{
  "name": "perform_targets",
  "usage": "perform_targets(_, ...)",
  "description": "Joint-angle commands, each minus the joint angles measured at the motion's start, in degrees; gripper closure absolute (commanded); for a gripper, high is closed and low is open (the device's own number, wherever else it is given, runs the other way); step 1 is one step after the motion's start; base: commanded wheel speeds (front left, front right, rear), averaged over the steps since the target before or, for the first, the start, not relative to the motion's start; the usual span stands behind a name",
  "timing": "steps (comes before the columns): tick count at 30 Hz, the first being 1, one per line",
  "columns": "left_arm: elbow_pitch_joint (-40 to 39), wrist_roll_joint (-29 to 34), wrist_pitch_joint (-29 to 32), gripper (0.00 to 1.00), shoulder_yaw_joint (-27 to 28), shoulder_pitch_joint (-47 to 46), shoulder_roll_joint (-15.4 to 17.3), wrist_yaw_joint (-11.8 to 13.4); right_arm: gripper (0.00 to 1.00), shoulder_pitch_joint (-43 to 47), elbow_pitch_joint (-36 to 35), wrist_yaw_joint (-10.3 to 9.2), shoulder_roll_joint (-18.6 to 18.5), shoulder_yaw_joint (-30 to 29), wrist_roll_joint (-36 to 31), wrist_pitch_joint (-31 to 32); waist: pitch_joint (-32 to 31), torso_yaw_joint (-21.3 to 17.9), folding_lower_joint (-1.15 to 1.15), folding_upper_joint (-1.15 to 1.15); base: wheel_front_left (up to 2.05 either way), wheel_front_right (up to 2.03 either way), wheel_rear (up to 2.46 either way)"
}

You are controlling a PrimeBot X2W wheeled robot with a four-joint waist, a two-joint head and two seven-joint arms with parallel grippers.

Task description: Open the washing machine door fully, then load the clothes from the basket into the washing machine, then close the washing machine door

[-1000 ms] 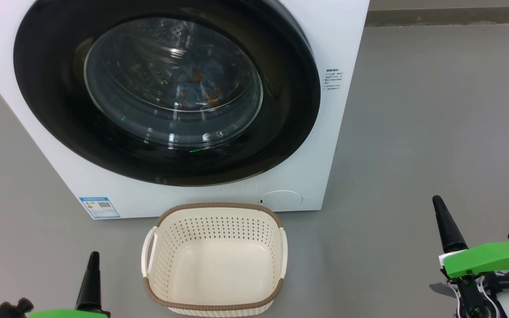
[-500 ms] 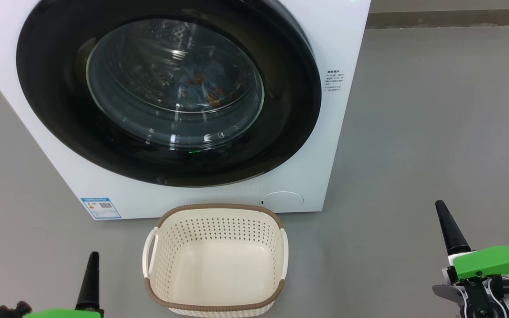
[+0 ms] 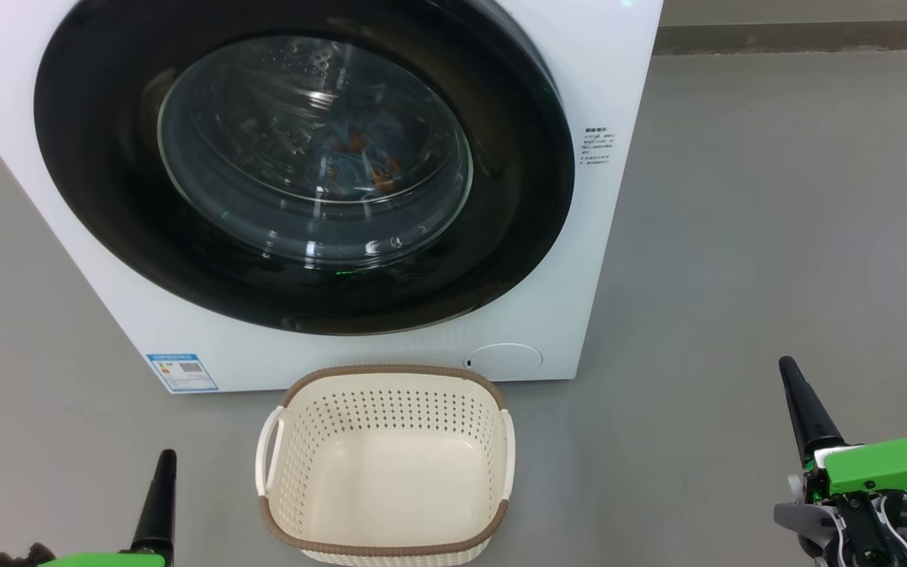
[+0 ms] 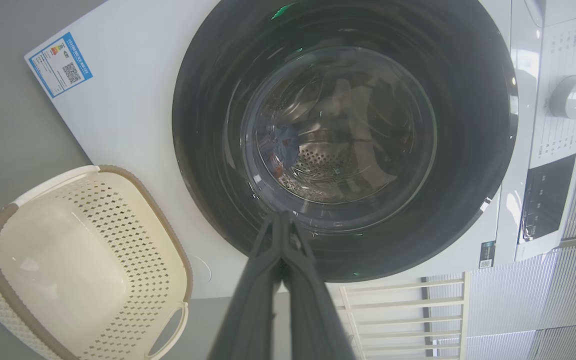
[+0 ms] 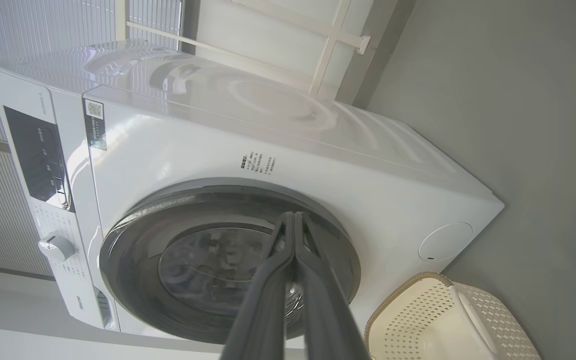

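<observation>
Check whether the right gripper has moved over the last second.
Yes. The right gripper has slid slightly rightward and down the head view, away from the cream perforated plastic basket.

Laundry area: white washing machine (image 3: 611, 71), perforated basket (image 3: 390, 370) on bare grey floor (image 3: 776, 197), ribbed wall panels (image 4: 528, 310).

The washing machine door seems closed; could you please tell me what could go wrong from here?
The washing machine door sits flush, but whether it latched cannot be seen; it might spring open. The empty basket stands on the floor close before the washing machine, between the shut left gripper and right gripper; rolling forward could knock it.
</observation>
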Motion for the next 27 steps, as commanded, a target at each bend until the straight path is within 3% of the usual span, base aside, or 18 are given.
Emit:
perform_targets(1,-1.9,-1.6,0.6,1.00,2.0,-2.5,0.4,-0.4,1.00,-0.4,-1.8,0.03,-0.2,0.4,1.8,0.5,0.0,0.0,0.00,0.00,0.00,0.00,0.00)
perform_targets(27,-2.1,-11.5,4.1,1.00,4.4,-2.9,-0.9,-0.5,1.00,0.3,-2.4,0.00,1.3,-2.3,12.8,4.2,-0.4,0.3,0.00,0.00,0.00,0.00,0.00)
